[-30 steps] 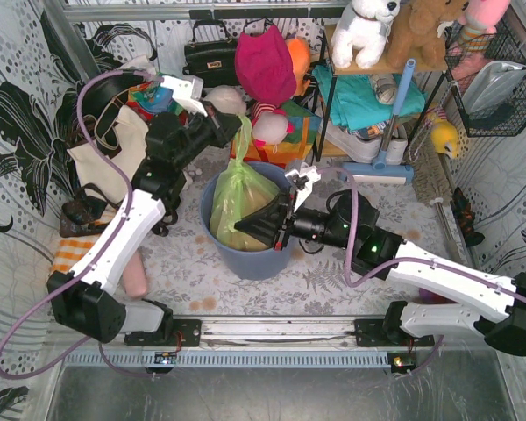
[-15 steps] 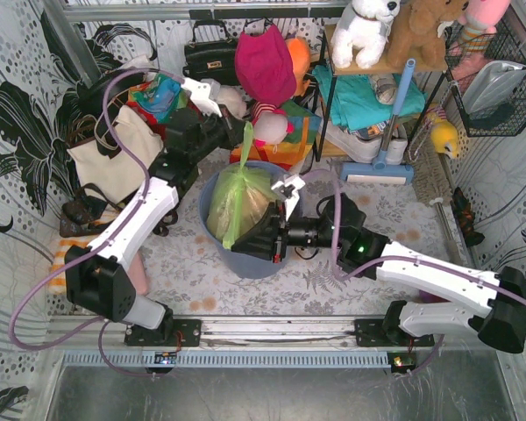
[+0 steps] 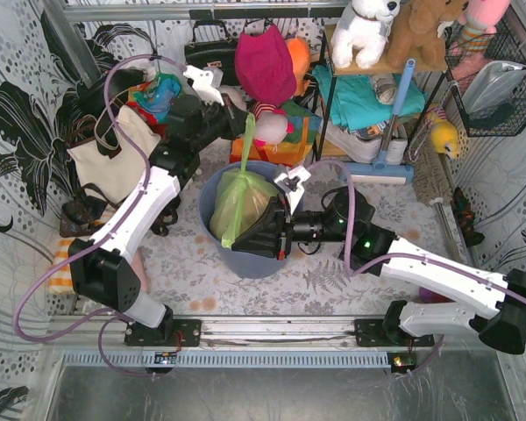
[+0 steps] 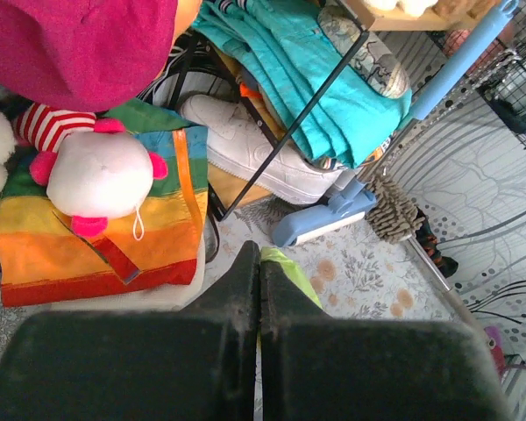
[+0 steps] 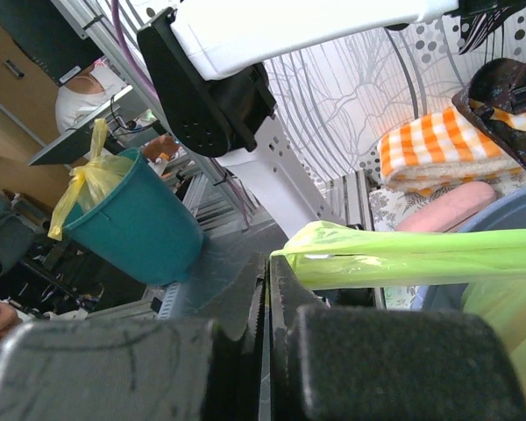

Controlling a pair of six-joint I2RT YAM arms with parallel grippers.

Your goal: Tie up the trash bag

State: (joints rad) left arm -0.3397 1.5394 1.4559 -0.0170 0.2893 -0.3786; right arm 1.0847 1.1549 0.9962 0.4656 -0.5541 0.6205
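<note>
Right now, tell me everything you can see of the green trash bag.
The trash bag is thin, translucent lime-green plastic, bulging, sitting in the blue-grey bin. One handle is drawn taut toward the far side, pinched in the left gripper; the other stretches over the bin's near rim, pinched in the right gripper. The handles are not yet knotted.

The trash bag (image 3: 242,195) is bright lime green and the round bin (image 3: 248,264) is blue-grey. My table cover (image 3: 324,282) is pale grey with little leaf and flower prints. The folded cloth (image 5: 438,151) at the table's left edge has orange and white checks.
</note>
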